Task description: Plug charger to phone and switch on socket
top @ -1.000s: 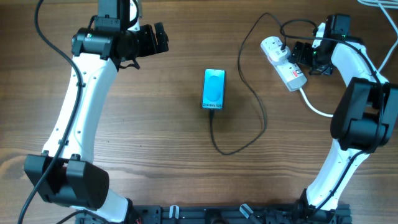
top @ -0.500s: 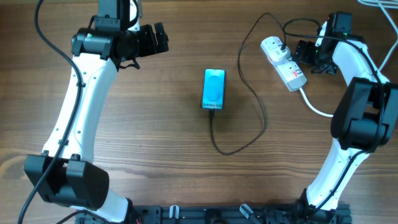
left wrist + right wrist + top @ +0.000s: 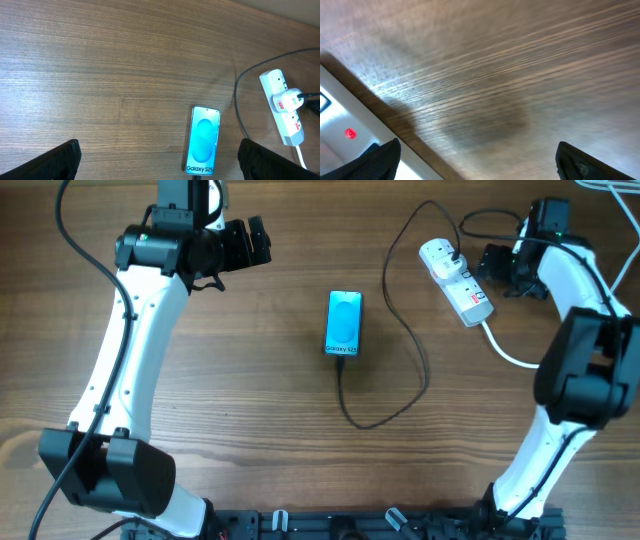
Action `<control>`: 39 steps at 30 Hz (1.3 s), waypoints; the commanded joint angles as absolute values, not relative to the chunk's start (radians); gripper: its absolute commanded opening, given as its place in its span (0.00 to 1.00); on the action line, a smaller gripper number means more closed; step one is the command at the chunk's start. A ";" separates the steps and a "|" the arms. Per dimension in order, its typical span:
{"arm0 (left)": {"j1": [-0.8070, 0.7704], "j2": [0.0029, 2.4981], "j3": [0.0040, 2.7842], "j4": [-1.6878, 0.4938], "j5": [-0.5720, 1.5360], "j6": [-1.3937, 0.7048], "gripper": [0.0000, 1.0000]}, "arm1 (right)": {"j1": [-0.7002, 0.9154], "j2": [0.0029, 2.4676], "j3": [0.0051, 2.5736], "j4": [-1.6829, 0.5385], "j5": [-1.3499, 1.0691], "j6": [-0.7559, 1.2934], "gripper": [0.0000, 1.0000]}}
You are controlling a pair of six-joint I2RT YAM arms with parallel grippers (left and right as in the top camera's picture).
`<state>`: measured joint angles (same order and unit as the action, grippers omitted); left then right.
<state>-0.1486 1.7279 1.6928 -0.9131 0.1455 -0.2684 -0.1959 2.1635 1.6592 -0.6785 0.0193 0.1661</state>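
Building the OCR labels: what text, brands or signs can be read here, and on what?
"Galaxy S25": white print at the near end of the phone screen, left wrist view.
On the socket: red switch marks only; any lettering is too small to read.
Nothing else legible.

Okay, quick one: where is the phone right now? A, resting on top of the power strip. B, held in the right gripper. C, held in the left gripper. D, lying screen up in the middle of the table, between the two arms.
D: the phone lies screen up on the table, well apart from the left gripper, the right gripper and the power strip.
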 commanded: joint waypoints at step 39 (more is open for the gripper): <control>-0.148 1.732 1.689 -0.910 0.133 -0.277 1.00 | 0.006 0.727 1.112 -1.254 0.045 0.534 1.00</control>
